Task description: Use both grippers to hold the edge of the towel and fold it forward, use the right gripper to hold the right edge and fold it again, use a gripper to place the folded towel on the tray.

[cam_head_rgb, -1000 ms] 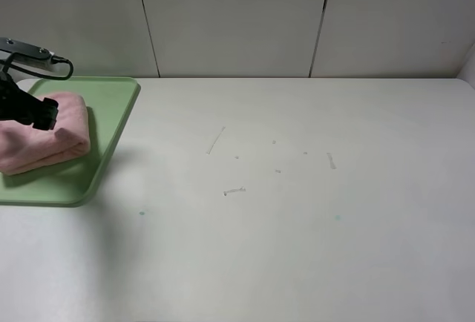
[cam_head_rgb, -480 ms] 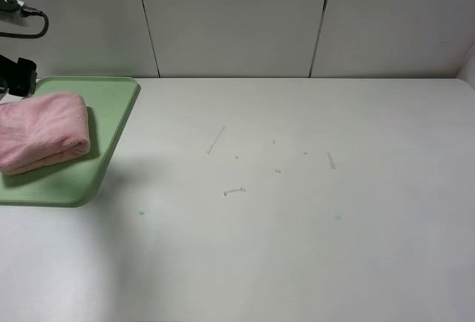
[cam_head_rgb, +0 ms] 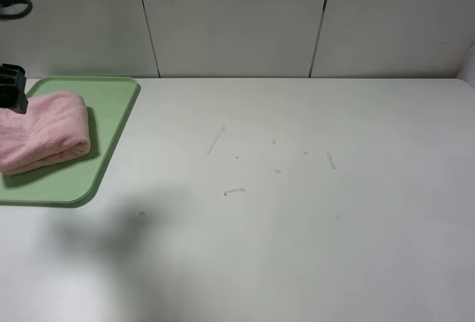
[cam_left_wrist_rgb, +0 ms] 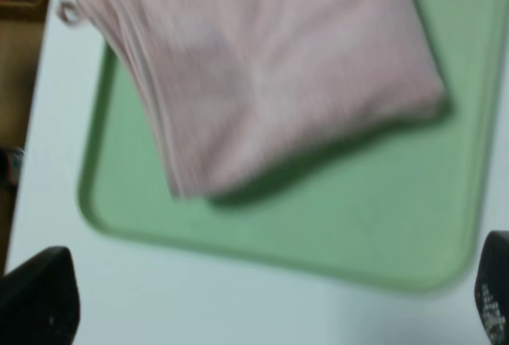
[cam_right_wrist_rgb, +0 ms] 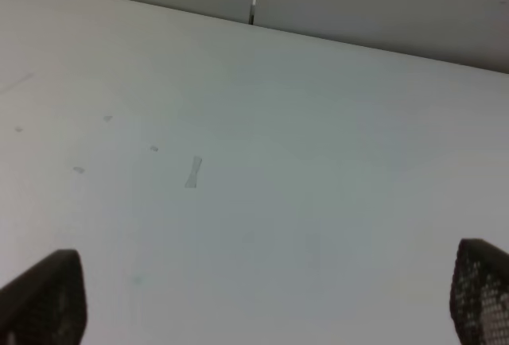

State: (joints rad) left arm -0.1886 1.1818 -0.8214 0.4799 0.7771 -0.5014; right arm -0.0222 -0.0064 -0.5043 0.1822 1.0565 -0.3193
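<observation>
The pink towel (cam_head_rgb: 43, 130) lies folded on the pale-green tray (cam_head_rgb: 111, 125) at the table's far left. The left wrist view shows it from above (cam_left_wrist_rgb: 262, 75), with its stacked hem edges (cam_left_wrist_rgb: 131, 59) and a small thread loop at one corner, resting on the tray (cam_left_wrist_rgb: 382, 202). My left gripper (cam_head_rgb: 11, 88) shows only as a black part at the left edge, above and behind the towel. In its wrist view the gripper (cam_left_wrist_rgb: 266, 313) is open and empty. My right gripper (cam_right_wrist_rgb: 261, 305) is open and empty over bare table. It is out of the exterior view.
The white table (cam_head_rgb: 297, 188) bears a few small scuff marks (cam_head_rgb: 234, 191) near its middle. A panelled wall (cam_head_rgb: 237, 18) stands behind it. The tray sits against the table's left edge.
My left gripper has let go of the towel and drawn up and back to the left, off it. The towel stays folded on the tray.
</observation>
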